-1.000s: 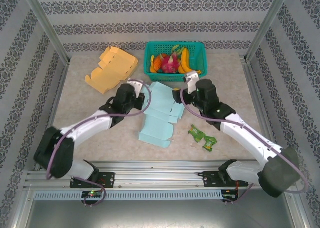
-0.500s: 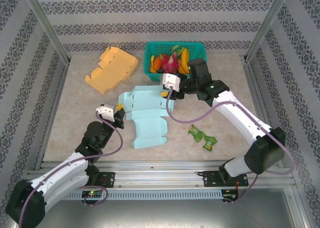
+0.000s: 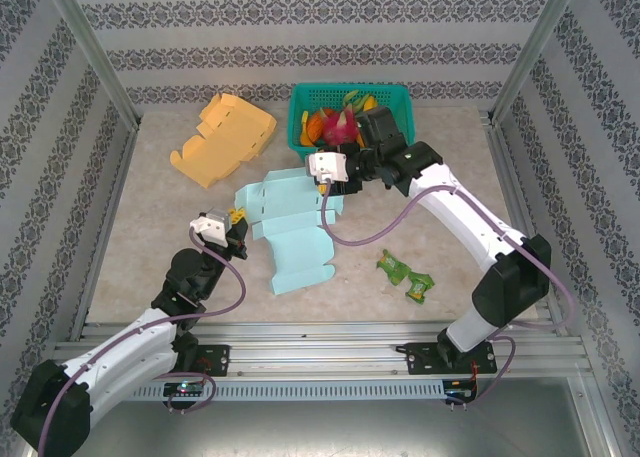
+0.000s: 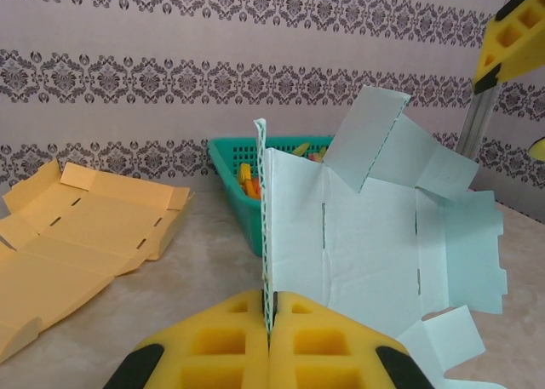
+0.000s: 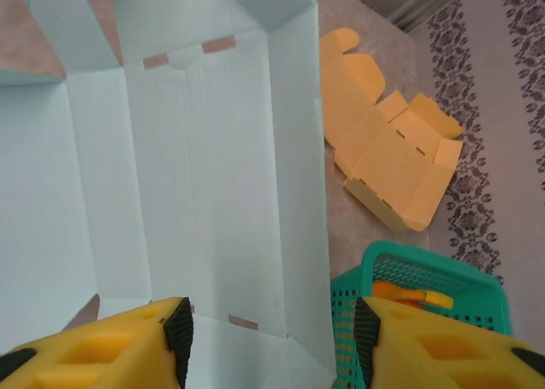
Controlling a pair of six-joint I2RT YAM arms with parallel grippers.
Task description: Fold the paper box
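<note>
The paper box (image 3: 288,227) is a flat light-blue cardboard sheet with creases and flaps, lying mid-table with its left side raised. My left gripper (image 3: 242,227) is shut on that left edge; in the left wrist view the yellow pads (image 4: 230,338) pinch the upright edge of the box (image 4: 375,227). My right gripper (image 3: 328,185) hovers over the sheet's far right corner. In the right wrist view it (image 5: 271,342) stands open, its fingers (image 5: 111,346) wide apart above the box's panels (image 5: 196,168).
A second flat box in orange (image 3: 225,135) lies at the far left. A green basket (image 3: 398,105) of fruit stands at the back, close to the right gripper. A green wrapper (image 3: 405,275) lies near the front right.
The left arm drew back toward the near left, holding the box's edge. The right arm swung slightly left, its jaws narrowing somewhat. The box shifted and partly lifted.
</note>
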